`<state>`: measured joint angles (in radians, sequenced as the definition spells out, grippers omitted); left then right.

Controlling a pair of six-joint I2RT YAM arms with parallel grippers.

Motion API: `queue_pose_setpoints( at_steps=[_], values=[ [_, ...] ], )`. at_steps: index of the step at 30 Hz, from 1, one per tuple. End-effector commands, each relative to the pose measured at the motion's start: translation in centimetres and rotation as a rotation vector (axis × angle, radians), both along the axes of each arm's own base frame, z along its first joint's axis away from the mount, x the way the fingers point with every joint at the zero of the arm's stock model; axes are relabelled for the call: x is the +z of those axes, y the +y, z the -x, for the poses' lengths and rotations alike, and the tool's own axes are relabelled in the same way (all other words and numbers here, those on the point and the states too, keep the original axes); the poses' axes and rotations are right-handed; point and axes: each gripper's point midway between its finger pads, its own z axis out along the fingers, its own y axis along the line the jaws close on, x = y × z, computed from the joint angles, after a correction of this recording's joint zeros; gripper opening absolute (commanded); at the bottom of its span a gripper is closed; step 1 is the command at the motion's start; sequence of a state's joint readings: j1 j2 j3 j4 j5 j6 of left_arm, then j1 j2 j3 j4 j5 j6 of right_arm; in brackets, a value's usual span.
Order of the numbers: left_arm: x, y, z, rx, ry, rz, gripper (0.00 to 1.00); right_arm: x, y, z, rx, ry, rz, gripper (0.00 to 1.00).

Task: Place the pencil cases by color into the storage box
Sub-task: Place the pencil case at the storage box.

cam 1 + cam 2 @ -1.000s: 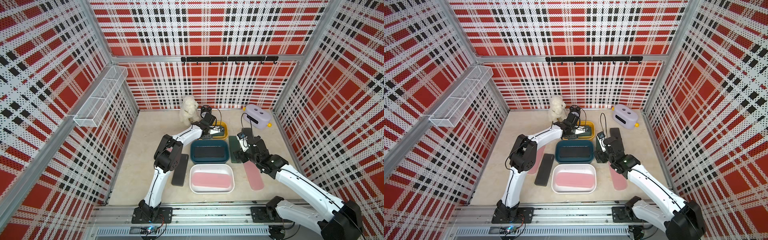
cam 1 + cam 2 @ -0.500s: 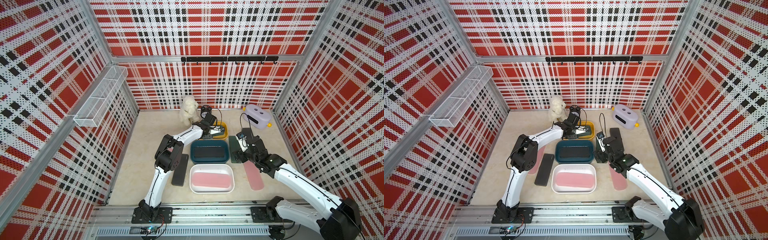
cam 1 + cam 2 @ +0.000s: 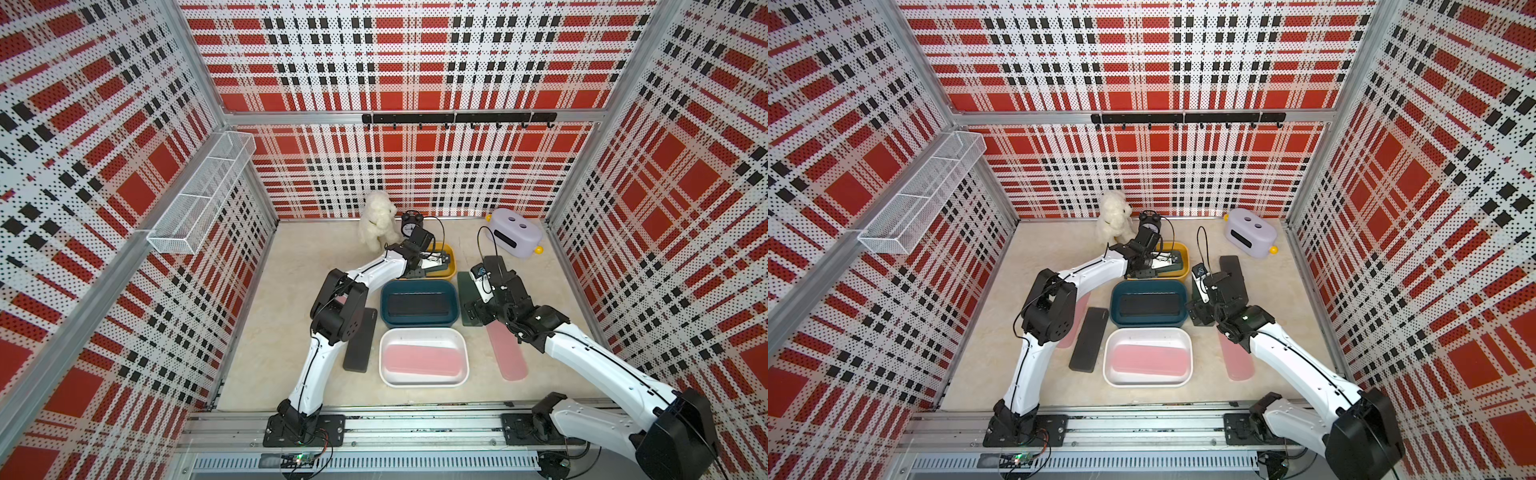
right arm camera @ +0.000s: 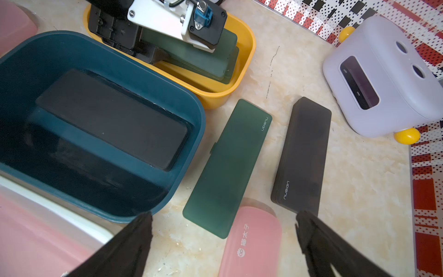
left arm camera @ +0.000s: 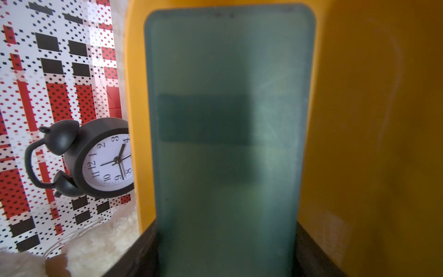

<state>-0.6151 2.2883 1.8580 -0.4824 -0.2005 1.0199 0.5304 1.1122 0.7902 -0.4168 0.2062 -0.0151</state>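
held green case (image 5: 227, 120): inside yellow tub (image 4: 247, 60), lying over a 2nd green case (image 4: 231, 69); can't tell if they touch
left gripper (image 3: 430, 266): closed tight on held green case, 1 finger on each long edge, at its wrist-side end
loose green case (image 4: 227, 167): flat on table (image 4: 359, 191), between blue tub (image 4: 196, 115) and right black case (image 4: 302, 153), touching neither
right gripper (image 4: 223, 223): jaws wide apart, holds nothing, hovering over the ends of loose green case and right pink case (image 4: 251, 242)
tubbed black case (image 3: 419, 303): flat on the blue tub floor, alone there
left black case (image 3: 1088, 338): on table just left of white tub (image 3: 424, 332)
tubbed pink case (image 3: 422, 359): flat in white tub
right pink case: on table right of white tub, its far end just beside loose green case
left pink case (image 3: 1066, 341): on table, mostly hidden under the left arm's elbow
tubs: 1 row front to back: white, blue, yellow
clock (image 5: 96, 158): behind yellow tub, beside plush (image 3: 378, 220)
lilac box (image 4: 383, 79): back right corner, well apart from the tubs
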Motion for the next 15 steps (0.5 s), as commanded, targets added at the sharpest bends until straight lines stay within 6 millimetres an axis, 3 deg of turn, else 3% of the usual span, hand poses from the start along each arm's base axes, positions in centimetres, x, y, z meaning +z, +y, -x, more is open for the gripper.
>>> queue_pose_setpoints(
  at_steps=[1,4,5,6,15],
  values=[
    [-0.5,-0.75,0.24,-0.018,0.01,-0.017,0.7,1.38,0.65,-0.9,0.019,-0.031,-0.029,1.0],
    [-0.43,-0.7,0.31,-0.022,0.011,-0.022,0.71,1.36,0.77,-1.09,0.022,-0.028,-0.026,1.0],
    [-0.36,-0.67,0.31,-0.021,0.01,-0.022,0.79,1.32,0.84,-1.17,0.024,-0.026,-0.026,1.0],
    [-0.28,-0.67,0.31,-0.022,0.008,-0.022,0.96,1.29,0.86,-1.23,0.025,-0.025,-0.025,1.0],
    [-0.17,-0.59,0.27,-0.026,0.006,-0.025,0.97,1.37,0.96,-1.43,0.028,-0.025,-0.027,1.0]
  ],
)
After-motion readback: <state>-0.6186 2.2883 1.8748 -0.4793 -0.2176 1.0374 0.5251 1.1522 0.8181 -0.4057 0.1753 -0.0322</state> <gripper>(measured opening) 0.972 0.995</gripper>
